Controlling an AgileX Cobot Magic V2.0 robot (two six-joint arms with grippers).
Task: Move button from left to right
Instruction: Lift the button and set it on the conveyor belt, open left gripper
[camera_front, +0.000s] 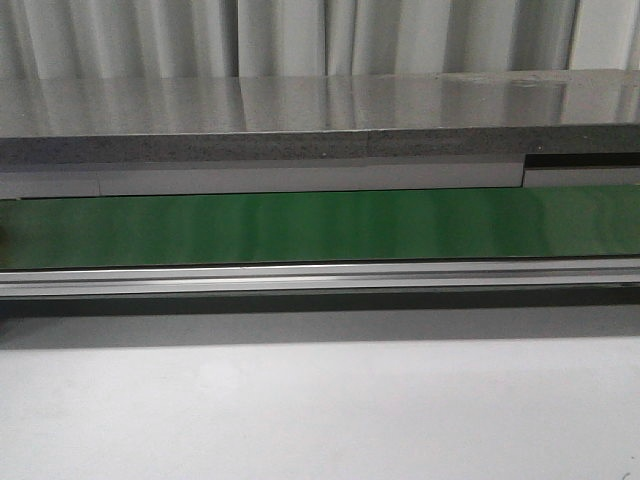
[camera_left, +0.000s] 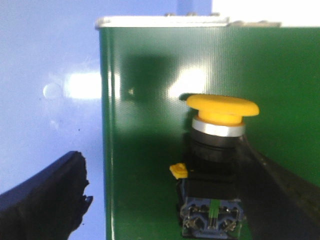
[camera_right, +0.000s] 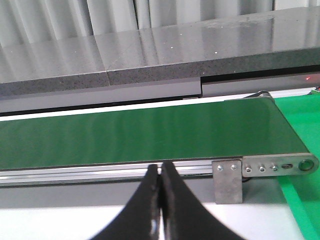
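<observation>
The button (camera_left: 214, 150) has a round yellow head, a silver ring, a black body and a blue terminal end with a green strip. It shows only in the left wrist view, resting on the green belt (camera_left: 145, 100) near the belt's edge. My left gripper (camera_left: 162, 170) is open. One finger (camera_left: 47, 200) is off the belt, and the other finger (camera_left: 280, 200) lies right beside the button's body. My right gripper (camera_right: 160, 167) is shut and empty, in front of the belt's metal rail. Neither the grippers nor the button show in the front view.
The green conveyor belt (camera_front: 320, 225) runs across the table with an aluminium rail (camera_front: 320, 278) in front and a grey stone ledge (camera_front: 300, 130) behind. Its end roller and bracket (camera_right: 228, 180) show in the right wrist view, beside a green mat (camera_right: 300, 200).
</observation>
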